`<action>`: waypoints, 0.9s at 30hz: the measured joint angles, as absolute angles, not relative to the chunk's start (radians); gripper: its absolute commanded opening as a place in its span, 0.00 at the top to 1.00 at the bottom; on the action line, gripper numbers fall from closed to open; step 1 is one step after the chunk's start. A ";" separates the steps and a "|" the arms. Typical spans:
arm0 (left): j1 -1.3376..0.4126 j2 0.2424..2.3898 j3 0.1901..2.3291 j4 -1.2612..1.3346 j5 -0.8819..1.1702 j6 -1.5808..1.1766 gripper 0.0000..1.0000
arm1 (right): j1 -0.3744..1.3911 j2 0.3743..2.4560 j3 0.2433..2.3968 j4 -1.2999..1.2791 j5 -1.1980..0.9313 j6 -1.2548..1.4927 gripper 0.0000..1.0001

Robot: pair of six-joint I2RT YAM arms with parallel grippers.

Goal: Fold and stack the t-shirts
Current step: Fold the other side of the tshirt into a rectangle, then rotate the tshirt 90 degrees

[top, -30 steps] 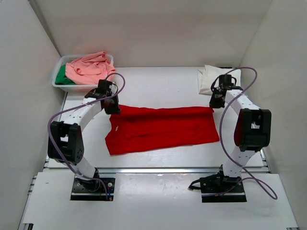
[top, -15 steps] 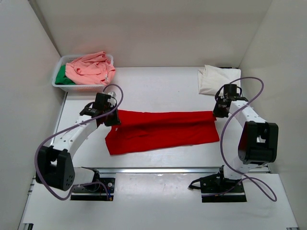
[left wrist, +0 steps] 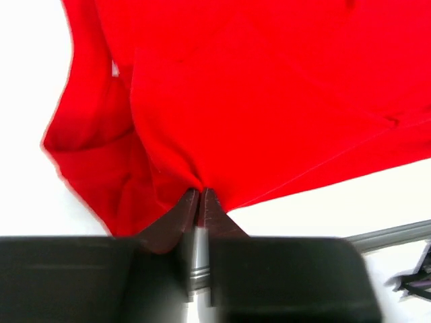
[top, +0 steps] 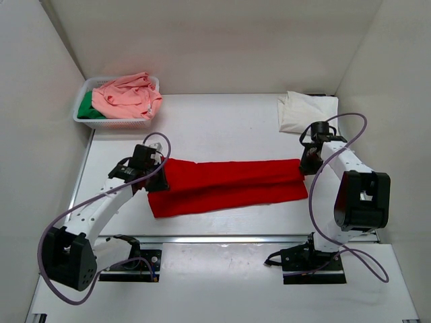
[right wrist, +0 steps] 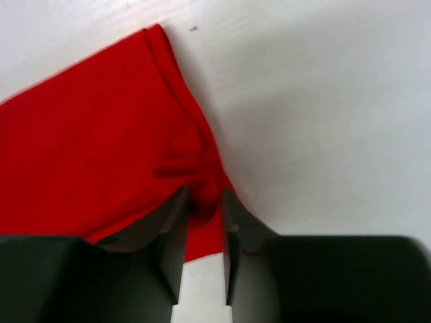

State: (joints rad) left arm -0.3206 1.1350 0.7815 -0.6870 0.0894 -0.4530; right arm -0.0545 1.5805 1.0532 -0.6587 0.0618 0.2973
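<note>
The red t-shirt (top: pixel 229 183) lies across the table as a long band, its far edge folded toward the front. My left gripper (top: pixel 155 179) is at the shirt's left end. In the left wrist view its tips (left wrist: pixel 201 192) are pinched together on a gathered point of the red cloth (left wrist: pixel 269 87). My right gripper (top: pixel 308 166) is at the shirt's right end. In the right wrist view its jaws (right wrist: pixel 202 199) stand slightly apart, with a bunched fold of red cloth (right wrist: pixel 101 134) between them. The cream-white t-shirt (top: pixel 303 111) lies folded at the back right.
A white mesh basket (top: pixel 80 118) at the back left holds the salmon-pink t-shirt (top: pixel 128 95) and the green t-shirt (top: pixel 86 108). White walls close in on the left, back and right. A metal rail (top: pixel 222 238) runs along the table's near edge.
Both grippers have come toward the near edge, carrying the shirt's far edge over itself, so the red shirt is now a narrower band. The right jaws have parted slightly.
</note>
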 measured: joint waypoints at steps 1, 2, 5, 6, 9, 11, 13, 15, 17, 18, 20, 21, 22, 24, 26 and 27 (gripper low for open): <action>-0.318 1.130 0.781 -0.703 0.083 -0.457 0.66 | -0.046 1.580 1.066 -0.688 0.080 0.301 0.61; -0.312 1.124 0.784 -0.718 0.073 -0.464 0.64 | -0.037 1.580 1.080 -0.713 0.099 0.303 0.56; -0.293 1.108 0.821 -0.758 0.043 -0.471 0.56 | -0.002 1.569 1.116 -0.758 0.134 0.297 0.46; -0.289 1.109 0.844 -0.762 0.035 -0.473 0.55 | 0.010 1.559 1.125 -0.765 0.135 0.295 0.46; -0.308 1.143 0.932 -0.753 0.020 -0.480 0.56 | 0.037 1.519 1.151 -0.759 0.112 0.286 0.45; -0.346 1.186 0.971 -0.722 0.012 -0.492 0.58 | 0.043 1.505 1.164 -0.734 0.079 0.282 0.48; -0.391 1.244 0.982 -0.688 0.009 -0.510 0.59 | 0.045 1.509 1.171 -0.700 0.046 0.278 0.48; -0.432 1.319 0.981 -0.663 0.009 -0.539 0.64 | 0.051 1.533 1.173 -0.672 0.017 0.272 0.50; -0.463 1.404 0.980 -0.646 0.008 -0.571 0.69 | 0.062 1.579 1.173 -0.650 -0.002 0.268 0.52; -0.475 1.450 0.979 -0.640 0.004 -0.586 0.70 | 0.071 1.609 1.173 -0.641 -0.011 0.267 0.53; -0.488 1.540 0.980 -0.636 -0.009 -0.610 0.70 | 0.092 1.678 1.173 -0.637 -0.021 0.267 0.55; -0.492 1.584 0.980 -0.635 -0.015 -0.621 0.72 | 0.102 1.713 1.173 -0.636 -0.026 0.268 0.58; -0.493 1.633 0.987 -0.647 -0.022 -0.630 0.72 | 0.114 1.741 1.172 -0.639 -0.026 0.273 0.59; -0.492 1.743 1.060 -0.698 -0.032 -0.637 0.72 | 0.145 1.773 1.157 -0.655 -0.007 0.299 0.60; -0.492 1.860 1.208 -0.781 -0.034 -0.635 0.72 | 0.179 1.771 1.115 -0.670 0.021 0.337 0.62; -0.490 1.919 1.291 -0.805 -0.038 -0.632 0.72 | 0.197 1.755 1.093 -0.672 0.035 0.358 0.62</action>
State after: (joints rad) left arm -0.4899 1.9186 1.2905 -0.8053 -0.0377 -0.6321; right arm 0.1970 1.7549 1.0934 -0.6721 0.0348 0.3584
